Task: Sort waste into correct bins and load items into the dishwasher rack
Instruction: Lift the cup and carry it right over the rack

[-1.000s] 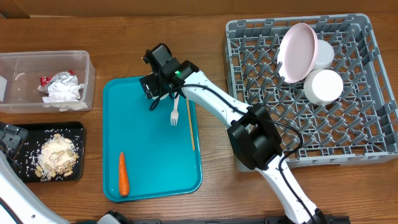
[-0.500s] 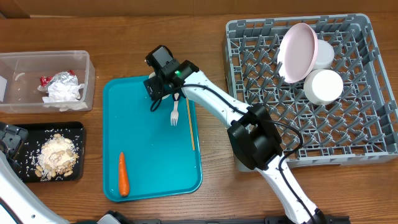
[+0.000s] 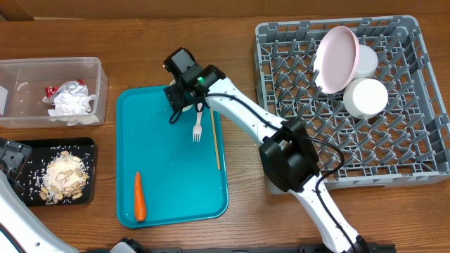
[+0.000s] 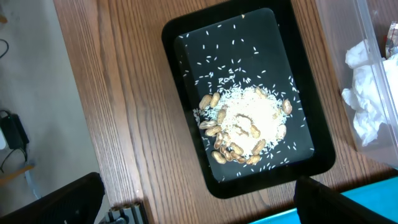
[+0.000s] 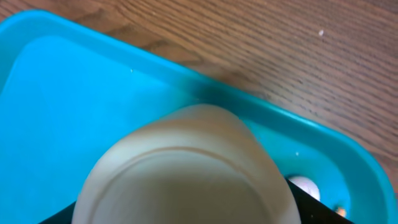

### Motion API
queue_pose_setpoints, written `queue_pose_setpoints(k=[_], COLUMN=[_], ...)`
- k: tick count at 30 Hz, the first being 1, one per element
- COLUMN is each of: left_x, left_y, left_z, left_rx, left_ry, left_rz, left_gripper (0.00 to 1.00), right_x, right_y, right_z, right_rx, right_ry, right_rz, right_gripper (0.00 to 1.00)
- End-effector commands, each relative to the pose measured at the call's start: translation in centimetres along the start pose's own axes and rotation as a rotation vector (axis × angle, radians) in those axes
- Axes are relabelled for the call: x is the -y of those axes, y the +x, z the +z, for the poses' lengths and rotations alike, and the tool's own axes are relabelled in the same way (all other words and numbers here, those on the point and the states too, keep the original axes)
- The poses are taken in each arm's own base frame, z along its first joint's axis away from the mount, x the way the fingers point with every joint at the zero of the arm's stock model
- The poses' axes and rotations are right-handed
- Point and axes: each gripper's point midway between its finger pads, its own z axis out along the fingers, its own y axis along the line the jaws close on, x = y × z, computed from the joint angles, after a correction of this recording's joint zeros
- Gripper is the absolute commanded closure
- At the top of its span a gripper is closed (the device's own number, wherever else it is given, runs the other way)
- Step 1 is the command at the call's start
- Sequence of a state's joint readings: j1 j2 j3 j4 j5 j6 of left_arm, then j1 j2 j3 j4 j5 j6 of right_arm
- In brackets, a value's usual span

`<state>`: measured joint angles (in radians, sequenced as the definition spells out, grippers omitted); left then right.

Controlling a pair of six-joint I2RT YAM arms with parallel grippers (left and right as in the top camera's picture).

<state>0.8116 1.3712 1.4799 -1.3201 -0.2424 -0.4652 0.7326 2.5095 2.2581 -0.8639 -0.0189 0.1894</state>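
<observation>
My right gripper hangs over the far edge of the teal tray. In the right wrist view a small white cup, bottom up, fills the gap between its black fingers; contact is unclear. The overhead view hides the cup under the gripper. A white fork lies just below it. The grey rack holds the pinkish plate on edge and two white bowls. My left gripper stands open above the black tray of nut scraps. The napkin and foil lie in the clear tub.
An orange carrot lies on the teal tray's near left part. A thin wooden stick lies along its right side. The rack fills the right of the table. The table's left edge shows in the left wrist view.
The right gripper's fingers have drawn closer together around the cup and it has shifted slightly. The left arm has not moved.
</observation>
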Motion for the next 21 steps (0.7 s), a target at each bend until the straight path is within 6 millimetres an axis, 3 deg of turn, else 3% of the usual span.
queue_pose_setpoints(k=[1, 7, 10, 16, 21], left_x=[0.2, 0.2, 0.2, 0.2, 0.2], left_y=[-0.5, -0.5, -0.5, -0.5, -0.5], left_z=[-0.4, -0.4, -0.4, -0.4, -0.4], left_rx=[0.013, 0.013, 0.013, 0.013, 0.013], left_ry=[0.011, 0.011, 0.011, 0.011, 0.011], left_rz=[-0.015, -0.015, -0.015, -0.015, -0.015], left_gripper=[0.00, 0.00, 0.00, 0.00, 0.00], right_x=[-0.7, 0.8, 2.2, 7.4, 14.3], right_y=[-4.9, -6.1, -6.8, -7.1, -5.7], right_z=[-7.7, -12.9, -16.6, -24.6, -30.3], right_rx=[0.151, 0.194, 0.228, 0.291, 0.318], right_ry=[-0.026, -0.020, -0.011, 0.035, 0.131], right_rz=[0.007, 0.055, 0.078, 0.208, 0.329], right_gripper=[0.46, 0.50, 0.51, 0.55, 0.55])
